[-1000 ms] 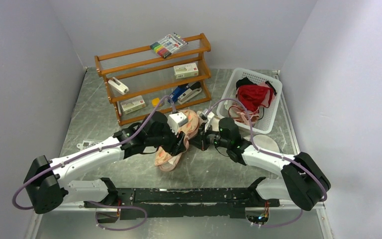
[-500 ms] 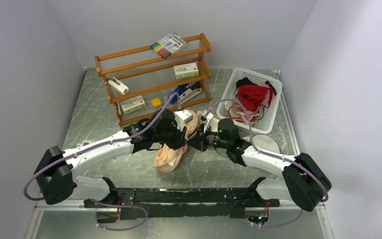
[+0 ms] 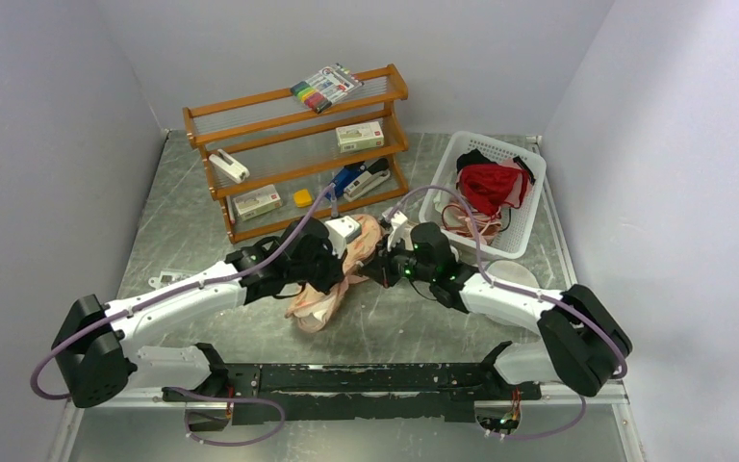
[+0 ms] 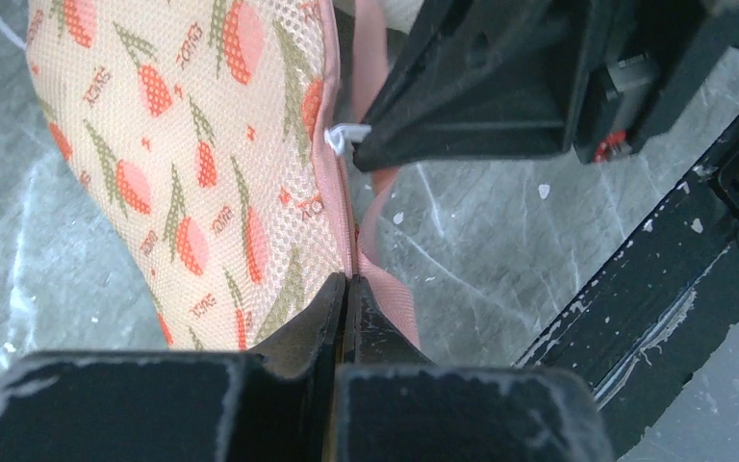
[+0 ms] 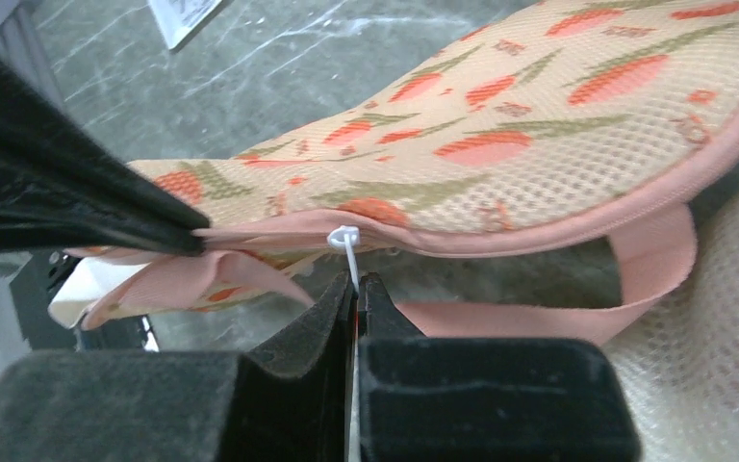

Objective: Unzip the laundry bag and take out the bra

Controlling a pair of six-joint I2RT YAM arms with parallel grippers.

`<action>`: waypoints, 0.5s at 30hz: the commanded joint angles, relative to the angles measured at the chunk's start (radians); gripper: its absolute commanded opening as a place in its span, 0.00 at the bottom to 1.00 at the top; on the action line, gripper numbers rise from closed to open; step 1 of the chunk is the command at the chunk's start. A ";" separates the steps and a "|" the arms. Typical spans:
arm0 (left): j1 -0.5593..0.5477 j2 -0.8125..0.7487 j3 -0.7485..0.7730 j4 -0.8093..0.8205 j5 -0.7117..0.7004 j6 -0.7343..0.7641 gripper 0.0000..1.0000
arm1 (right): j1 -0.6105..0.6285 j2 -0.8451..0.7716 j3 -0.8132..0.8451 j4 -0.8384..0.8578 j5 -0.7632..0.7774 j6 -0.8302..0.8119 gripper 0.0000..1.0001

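The laundry bag (image 3: 319, 300), peach-pink mesh with a red-orange floral print, hangs between both grippers near the table's middle. My left gripper (image 4: 348, 281) is shut on the bag's pink edge binding, with the printed mesh (image 4: 202, 164) to its left. My right gripper (image 5: 356, 279) is shut on a thin white pull cord (image 5: 346, 241) tied at the bag's zip seam (image 5: 500, 236). In the top view the left gripper (image 3: 344, 267) and right gripper (image 3: 375, 270) nearly meet over the bag. A pink strap loop (image 5: 635, 289) hangs below the seam. The bra is hidden.
A wooden shelf (image 3: 298, 159) with small boxes stands at the back. A white basket (image 3: 517, 243) at the right holds a red garment (image 3: 489, 183). A cream dome (image 3: 518, 276) lies beside the right arm. A black rail (image 3: 366, 377) runs along the near edge.
My left gripper has closed on the bag's edge and drawn back slightly left. The bag's lower end has swung left. The right gripper has stayed shut on the cord.
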 commanded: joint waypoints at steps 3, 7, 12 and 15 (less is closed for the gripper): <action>0.002 -0.058 -0.022 -0.119 -0.095 -0.011 0.07 | -0.010 0.063 0.085 -0.067 0.173 -0.030 0.00; 0.002 -0.081 -0.036 -0.142 -0.136 -0.020 0.07 | -0.023 0.091 0.117 -0.096 0.220 -0.031 0.00; 0.001 -0.095 -0.054 -0.145 -0.160 -0.030 0.07 | -0.056 0.113 0.153 -0.139 0.238 -0.038 0.00; 0.002 -0.088 -0.049 -0.156 -0.164 -0.029 0.07 | -0.060 0.107 0.155 -0.136 0.224 -0.052 0.00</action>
